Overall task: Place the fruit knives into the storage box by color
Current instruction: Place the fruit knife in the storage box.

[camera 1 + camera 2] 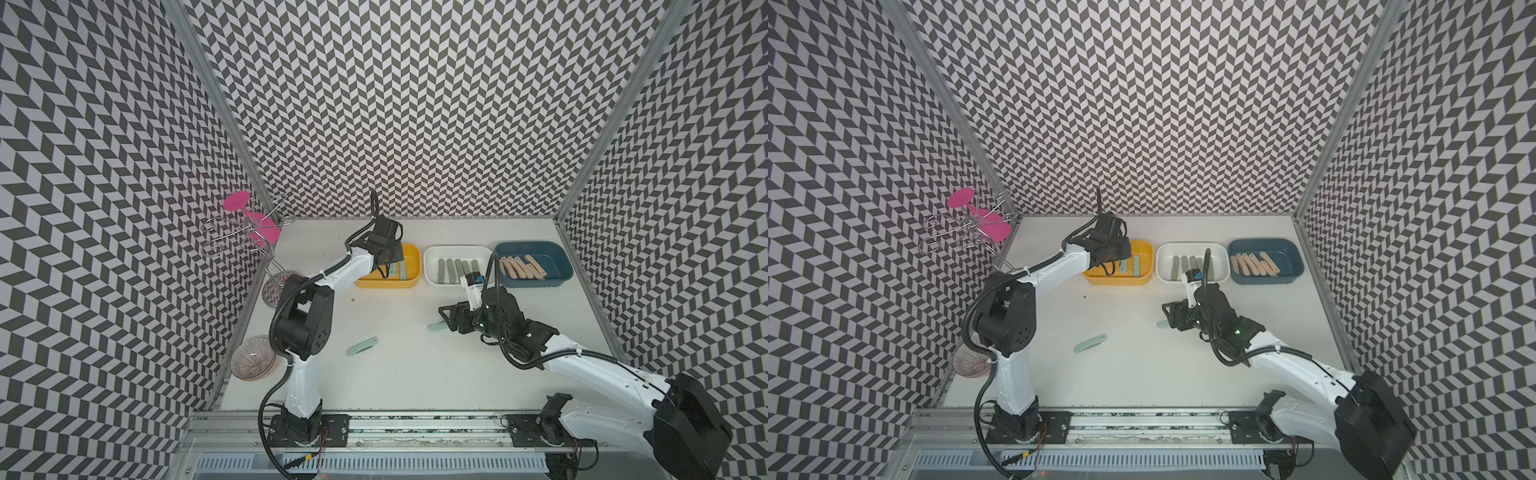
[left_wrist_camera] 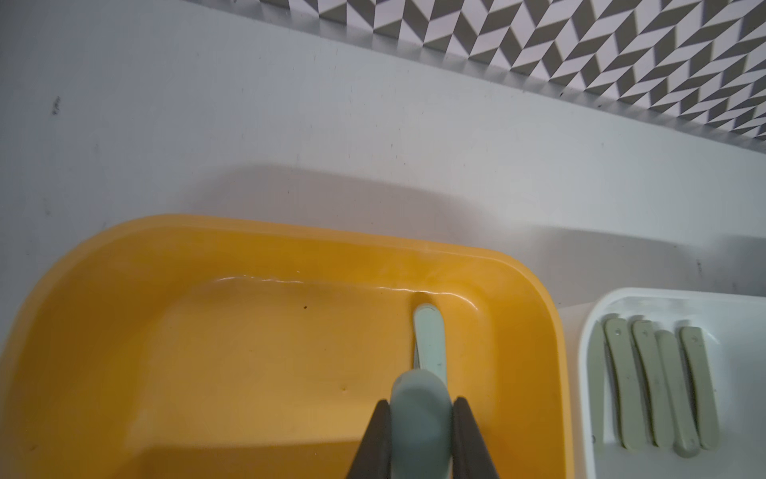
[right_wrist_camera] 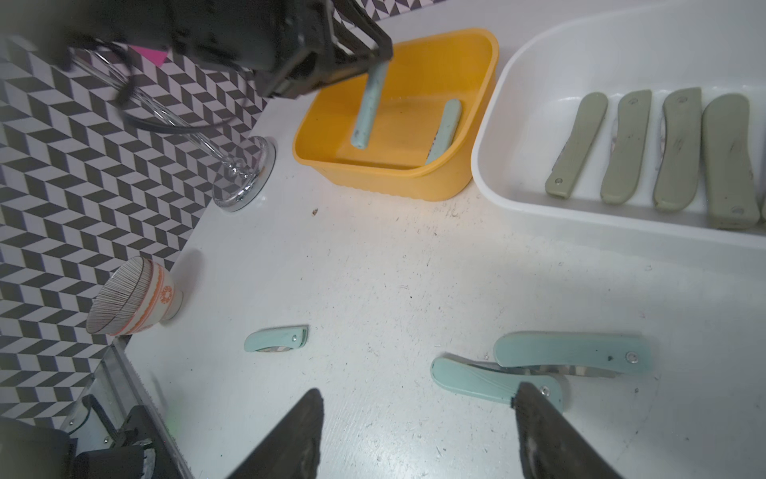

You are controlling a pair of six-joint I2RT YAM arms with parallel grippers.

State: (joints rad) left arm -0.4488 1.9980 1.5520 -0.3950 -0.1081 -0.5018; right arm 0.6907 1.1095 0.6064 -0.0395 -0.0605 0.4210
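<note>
My left gripper (image 2: 422, 410) is clenched on a mint-blue knife (image 3: 370, 108), which hangs upright over the yellow box (image 3: 414, 171). A second knife (image 3: 445, 128) of that colour lies inside, close to the box's wall. If I let go from here, I expect the upright one to topple. It could land across the second knife or lean on the rim instead of lying flat.

My right gripper (image 3: 418, 392) is spread wide and empty, low over the table (image 3: 373, 269). One fingertip covers the end of a near knife (image 3: 476, 379), and its neighbour (image 3: 568, 356) seems to touch it. Closing here may drag both, or pinch only the tip and spin it away. Bare blade edges show, so a slip is likely. A lone knife (image 1: 362, 345) waits nearer my left arm.

The grey-green knives (image 3: 626, 149) fill the white box (image 1: 453, 249), and the peach knives (image 1: 521, 266) fill the blue box (image 1: 536, 245).

The table is white, hard and scuffed. A bowl (image 3: 132, 298) and a metal wire rack stand at its edge, and chevron walls close it in.
</note>
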